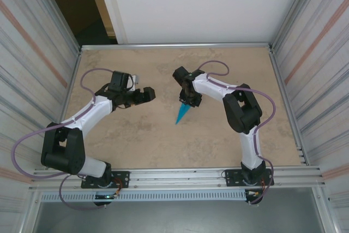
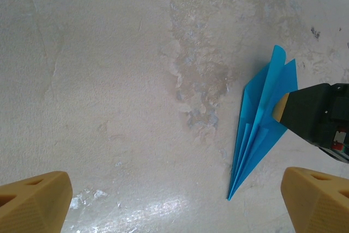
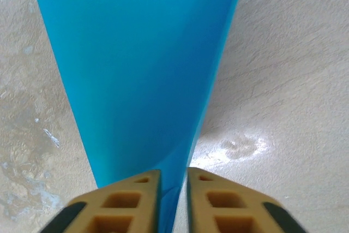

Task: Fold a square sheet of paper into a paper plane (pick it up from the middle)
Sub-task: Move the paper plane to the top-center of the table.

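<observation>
plane (image 1: 182,113), at table (image 1: 109,145) centre, is being pinched near its middle by right gripper (image 3: 173,175). left gripper (image 1: 147,95) is hanging wide open nearby. risk: thin paper slipping or unfolding under the pinch.

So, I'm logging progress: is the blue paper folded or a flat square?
Folded. The paper plane is a narrow dart with layered creases running to one sharp point; the right gripper pinches it.

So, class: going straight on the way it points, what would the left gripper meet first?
The left gripper would probably meet bare table, though depth is unclear; the paper plane, pinched in the right gripper, lies off to one side.
</observation>
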